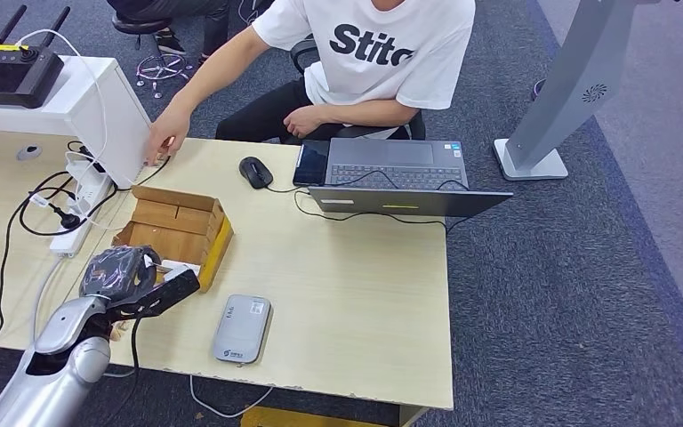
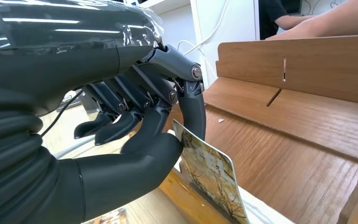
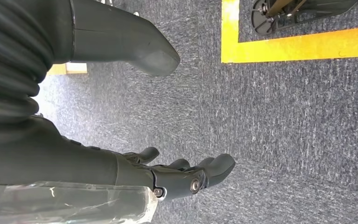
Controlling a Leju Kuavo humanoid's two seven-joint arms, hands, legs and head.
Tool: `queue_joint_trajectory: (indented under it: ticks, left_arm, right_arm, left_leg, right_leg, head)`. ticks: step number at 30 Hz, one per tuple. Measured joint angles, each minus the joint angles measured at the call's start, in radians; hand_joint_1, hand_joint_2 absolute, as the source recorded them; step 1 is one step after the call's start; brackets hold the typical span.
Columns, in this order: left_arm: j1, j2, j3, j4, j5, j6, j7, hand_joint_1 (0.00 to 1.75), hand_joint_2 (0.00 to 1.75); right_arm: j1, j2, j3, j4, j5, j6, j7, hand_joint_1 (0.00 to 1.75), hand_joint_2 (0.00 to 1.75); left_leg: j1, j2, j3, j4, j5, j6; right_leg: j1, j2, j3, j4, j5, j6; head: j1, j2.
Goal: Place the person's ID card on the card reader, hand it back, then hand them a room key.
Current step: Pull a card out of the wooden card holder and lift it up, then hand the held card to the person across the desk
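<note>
The left hand (image 2: 135, 140) pinches a patterned room key (image 2: 209, 175) between thumb and finger at the wooden box (image 1: 178, 227) beside it, so the key handover seems underway, calling for a lift toward the person (image 1: 356, 62), while the right hand (image 3: 168, 175) hangs empty, fingers apart.

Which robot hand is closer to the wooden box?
The left hand. It is at the wooden box, pinching a card by its edge. The right hand hangs over the carpet, away from the table.
</note>
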Motion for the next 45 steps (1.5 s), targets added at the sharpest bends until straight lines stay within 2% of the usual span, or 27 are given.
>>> queue_joint_trajectory:
  ticks: [13,21,26,31,37,45]
  left_arm:
    - [-0.012,-0.004,0.008,-0.007,-0.013,0.053,-0.005,1.75,1.75]
    - [-0.071,0.030,0.030,-0.082,-0.003,0.054,-0.010,1.75,1.75]
    - [-0.114,0.063,0.033,-0.134,-0.133,0.118,0.032,1.75,1.75]
    - [-0.169,0.069,0.033,-0.149,-0.207,0.155,0.066,1.75,1.75]
    - [-0.268,0.054,0.033,-0.088,-0.277,0.186,0.094,1.75,1.75]
    - [-0.367,-0.017,0.033,0.050,-0.300,0.203,0.094,1.75,1.75]
  right_arm:
    - [0.001,0.000,0.000,0.000,0.005,-0.002,0.001,0.00,1.75]
    - [0.002,0.000,0.000,0.000,0.005,-0.007,-0.005,0.00,1.75]
    - [0.002,0.000,0.000,0.000,0.012,-0.007,0.001,0.00,1.75]
    - [0.002,0.000,0.000,0.000,0.028,-0.007,0.008,0.00,1.75]
    - [0.000,0.000,0.003,0.000,0.055,-0.010,0.009,0.00,1.75]
    - [-0.004,0.000,0.009,0.000,0.078,-0.016,0.026,0.00,1.75]
  left_leg:
    - [0.000,0.000,0.000,0.000,0.000,0.000]
    - [0.000,0.000,0.000,0.000,0.000,0.000]
    - [0.000,0.000,0.000,0.000,0.000,0.000]
    - [0.000,-0.001,0.000,0.000,0.000,0.000]
    - [0.000,-0.001,0.000,0.001,0.001,0.001]
    - [0.000,-0.001,0.000,0.001,0.001,0.001]
  right_leg:
    - [0.000,0.000,0.000,0.000,0.000,0.000]
    - [0.000,0.000,0.000,0.000,0.000,0.000]
    - [0.000,0.000,0.000,0.000,0.000,0.000]
    - [0.000,-0.001,0.000,0.000,0.000,0.000]
    - [0.000,-0.001,0.000,0.000,0.000,0.000]
    - [0.000,-0.001,0.000,0.000,0.000,0.000]
  head:
    - [0.000,0.000]
    - [0.000,0.000]
    - [0.000,0.000]
    - [0.000,0.000]
    - [0.000,0.000]
    - [0.000,0.000]
